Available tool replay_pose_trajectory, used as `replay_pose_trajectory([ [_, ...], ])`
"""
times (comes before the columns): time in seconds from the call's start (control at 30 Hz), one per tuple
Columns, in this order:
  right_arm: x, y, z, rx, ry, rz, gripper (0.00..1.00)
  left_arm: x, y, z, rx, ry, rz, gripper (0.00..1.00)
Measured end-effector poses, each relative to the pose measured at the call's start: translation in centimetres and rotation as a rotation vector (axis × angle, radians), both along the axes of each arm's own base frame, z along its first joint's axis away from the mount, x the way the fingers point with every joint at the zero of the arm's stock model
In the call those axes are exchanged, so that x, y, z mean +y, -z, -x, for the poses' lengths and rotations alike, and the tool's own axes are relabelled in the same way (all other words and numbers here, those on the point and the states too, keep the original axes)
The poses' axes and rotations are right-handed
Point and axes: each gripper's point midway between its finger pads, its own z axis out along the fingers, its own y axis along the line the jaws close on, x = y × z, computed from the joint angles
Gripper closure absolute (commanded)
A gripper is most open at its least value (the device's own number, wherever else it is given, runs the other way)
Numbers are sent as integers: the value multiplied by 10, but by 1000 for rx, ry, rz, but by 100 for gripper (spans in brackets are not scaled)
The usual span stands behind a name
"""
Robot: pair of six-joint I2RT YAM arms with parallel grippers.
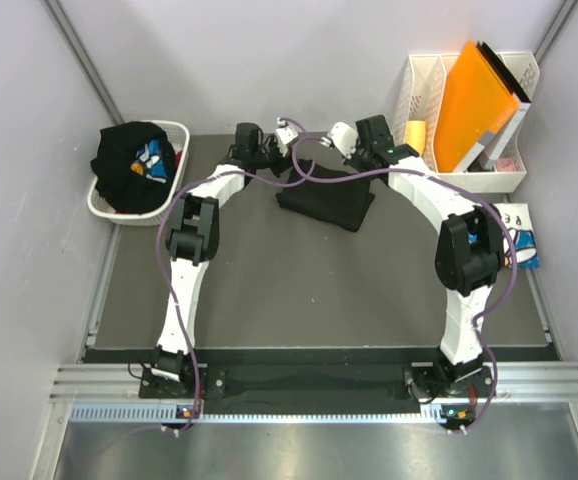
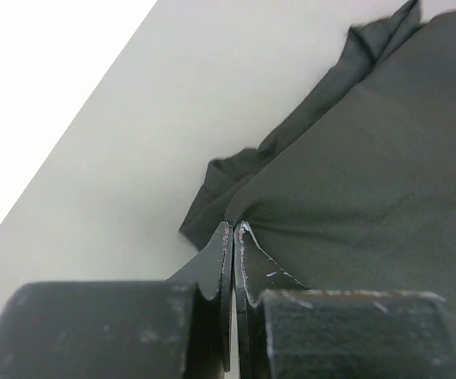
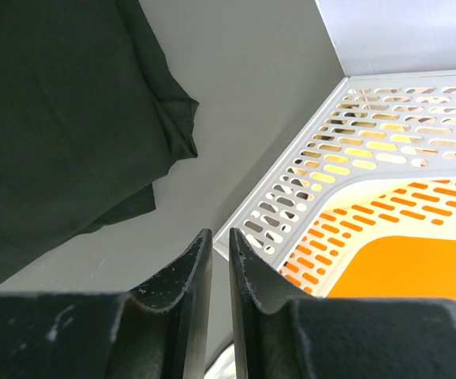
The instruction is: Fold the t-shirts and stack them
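Observation:
A folded black t-shirt lies on the dark mat at the back centre. It shows flat in the left wrist view and the right wrist view. My left gripper pinches the shirt at its far left; its jaws are shut and their tips line up with the cloth's edge. My right gripper is over the shirt's far right, barely open, with only bare table in the narrow gap. Another black t-shirt with a blue and white print sits bunched in the basket. A white printed t-shirt lies folded at the right edge.
The white laundry basket stands at the back left. A white perforated file holder with an orange folder stands at the back right, close to my right fingertips. Grey walls close in on three sides.

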Motion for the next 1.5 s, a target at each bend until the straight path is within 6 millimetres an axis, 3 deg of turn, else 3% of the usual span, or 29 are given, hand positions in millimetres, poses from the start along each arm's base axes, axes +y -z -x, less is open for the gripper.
replay_pose_trajectory([
  [0.43, 0, 0, 0, 0, 1, 1, 84, -8, -5, 18, 28, 102, 152, 100],
  [0.73, -1, 10, -1, 16, 5, 12, 84, -10, -43, 17, -41, 136, 217, 100],
  [1.03, -1, 17, -2, 28, 6, 18, 84, -14, -56, -2, -134, 85, 170, 100],
  [1.17, -1, 17, -2, 28, 6, 18, 84, -15, -36, -19, -178, 20, 98, 100],
  [1.3, -1, 17, -2, 29, 6, 18, 84, -27, 5, -28, -196, -20, -8, 49],
  [1.4, -1, 17, -2, 29, 7, 18, 84, -34, 38, -24, -190, -26, -98, 42],
  [1.5, -1, 17, -2, 29, 5, 18, 84, -36, 35, -31, -257, -47, -151, 37],
])
